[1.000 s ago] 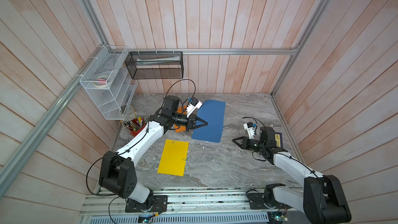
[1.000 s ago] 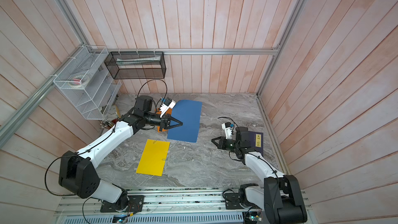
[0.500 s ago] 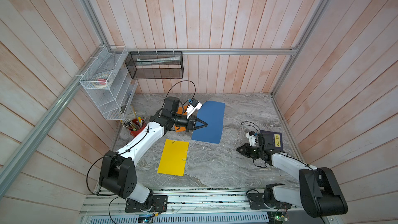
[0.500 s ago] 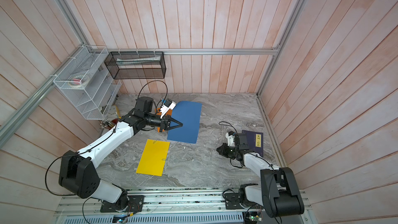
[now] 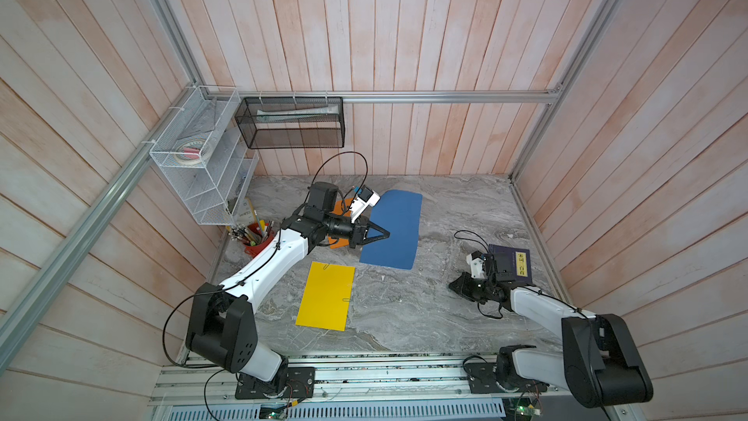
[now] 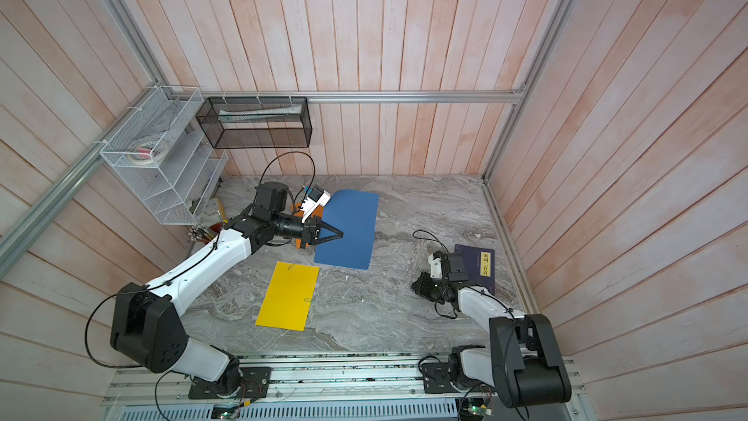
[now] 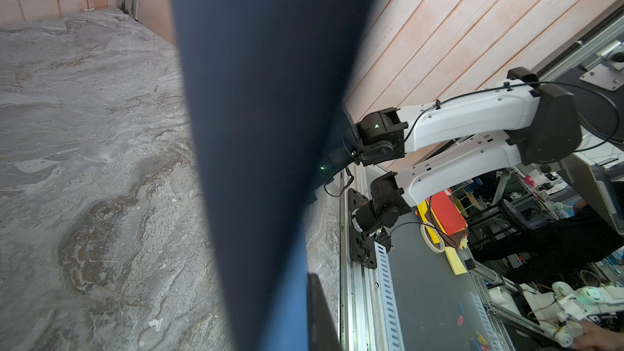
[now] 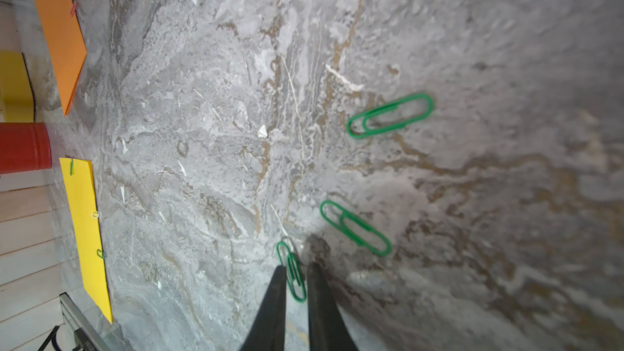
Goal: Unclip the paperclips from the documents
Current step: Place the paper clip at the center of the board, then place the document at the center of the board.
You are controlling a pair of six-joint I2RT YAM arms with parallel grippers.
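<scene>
Nearest lies the yellow sheet [image 5: 324,297] (small clips [image 5: 347,300] on its edges). The right gripper [image 8: 297,265], jaws narrowly parted, straddles a green paperclip [image 8: 293,273] on the table [image 8: 202,130], with two loose paperclips [image 8: 390,115] near. Farther, the left gripper [image 5: 384,232] pinches the dark blue sheet [image 5: 398,236], the orange sheet [image 5: 338,243] just beside

My right gripper [image 8: 297,266] matt black plastic; green paperclips [image 8: 390,115] glossy coated wire; tabletop [image 8: 202,130] veined grey stone-look; documents [image 8: 84,217] matt paper.
</scene>
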